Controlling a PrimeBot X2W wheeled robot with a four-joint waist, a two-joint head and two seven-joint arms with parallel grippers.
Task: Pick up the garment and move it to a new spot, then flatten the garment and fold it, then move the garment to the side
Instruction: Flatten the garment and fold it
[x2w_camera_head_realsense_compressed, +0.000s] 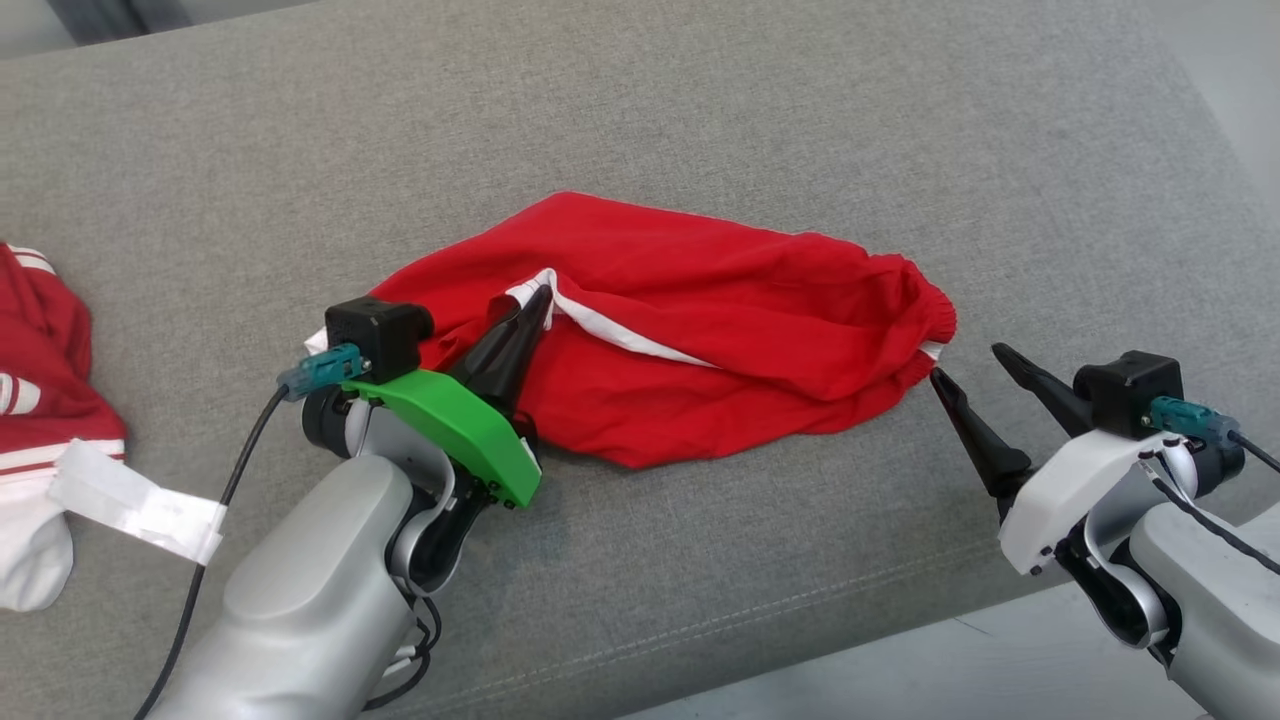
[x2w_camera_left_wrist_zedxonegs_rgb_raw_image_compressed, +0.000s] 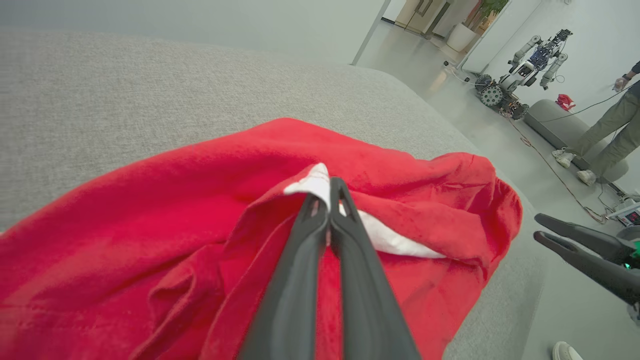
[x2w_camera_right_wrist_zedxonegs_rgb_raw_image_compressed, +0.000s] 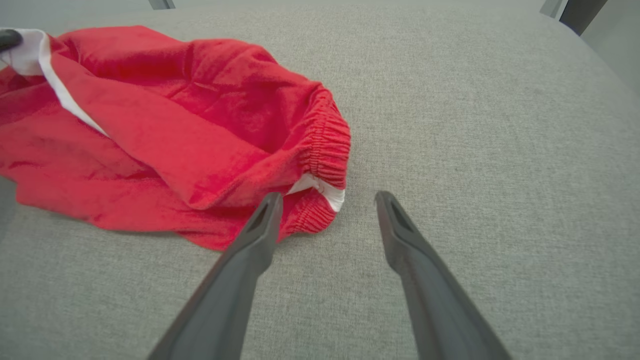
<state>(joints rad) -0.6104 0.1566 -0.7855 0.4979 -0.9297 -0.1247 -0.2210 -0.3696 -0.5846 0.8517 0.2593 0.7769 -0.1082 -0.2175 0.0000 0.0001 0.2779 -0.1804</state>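
The garment (x2w_camera_head_realsense_compressed: 700, 320) is red with a white stripe and an elastic waistband, lying crumpled on the grey cushion (x2w_camera_head_realsense_compressed: 700, 110). My left gripper (x2w_camera_head_realsense_compressed: 540, 297) is shut on the white-edged hem at its left side; in the left wrist view the closed fingertips pinch that white edge of the garment (x2w_camera_left_wrist_zedxonegs_rgb_raw_image_compressed: 150, 210). My right gripper (x2w_camera_head_realsense_compressed: 968, 362) is open, just off the waistband end. In the right wrist view its left fingertip (x2w_camera_right_wrist_zedxonegs_rgb_raw_image_compressed: 272, 200) is close to the gathered waistband of the garment (x2w_camera_right_wrist_zedxonegs_rgb_raw_image_compressed: 200, 130), while the other fingertip stands over bare cushion.
Another red and white garment (x2w_camera_head_realsense_compressed: 40, 400) lies at the cushion's left edge. The cushion's front edge (x2w_camera_head_realsense_compressed: 800, 620) runs close to my arms. In the left wrist view, another robot (x2w_camera_left_wrist_zedxonegs_rgb_raw_image_compressed: 520, 70) and a person's legs (x2w_camera_left_wrist_zedxonegs_rgb_raw_image_compressed: 600, 135) stand on the floor beyond.
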